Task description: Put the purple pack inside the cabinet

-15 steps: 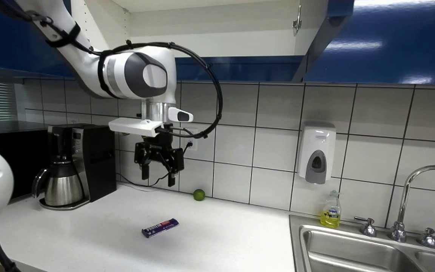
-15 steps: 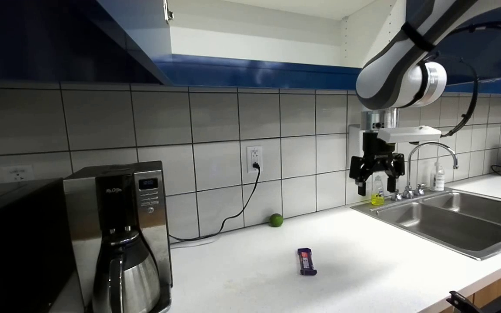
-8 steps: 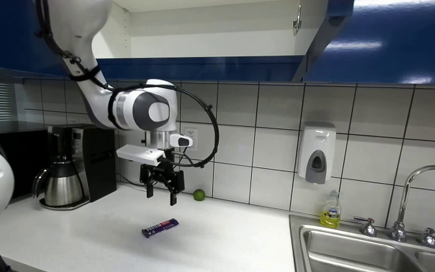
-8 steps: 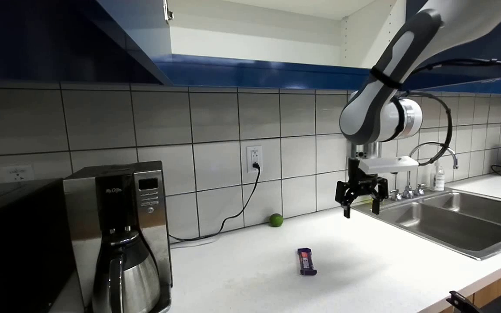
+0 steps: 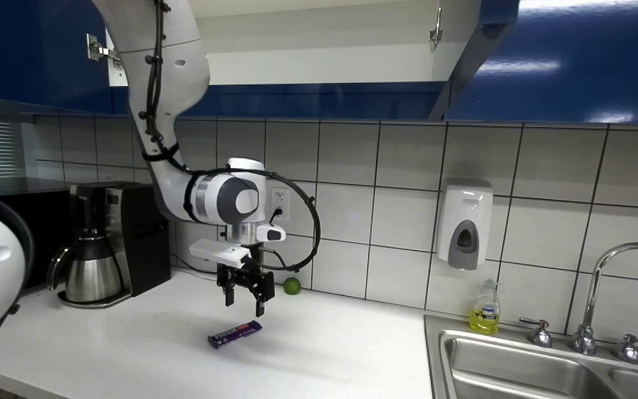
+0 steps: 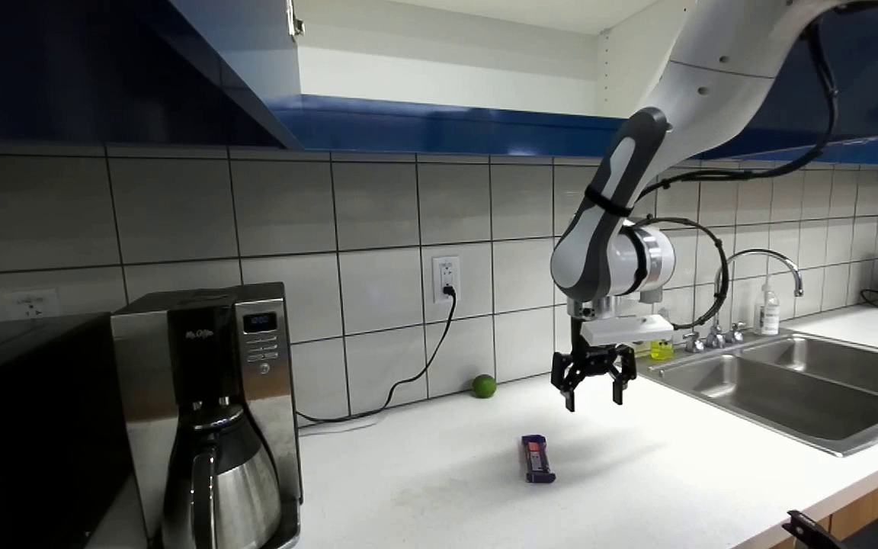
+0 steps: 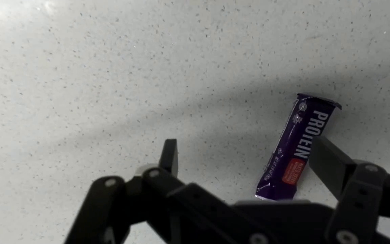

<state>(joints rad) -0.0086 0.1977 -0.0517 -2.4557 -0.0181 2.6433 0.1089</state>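
Stainless carafe and black coffee maker stand well left of the purple protein bar; only a careless sweep that way, I judge, would clip them. The bar itself lies flat on the white countertop, ungripped. Higher than it and, in both exterior views, to its right hangs my gripper, jaws spread with nothing between them. From the wrist view, one finger is well apart from the bar, while the opposite finger overlaps its lettered side. If I dropped straight down like that, I fear the nearer one would press on the bar, squashing it or shoving it aside. Its length also slants against my fingers, so an uncorrected squeeze could twist it, and slick wrapping may slip. Right of the bar and behind it sits a lime, apt to roll if brushed. Above the bar, stretching rightward, is the cabinet; lifting too high could knock the bar on its blue front edge. Farthest right of the bar, the sink would swallow a badly dropped one.
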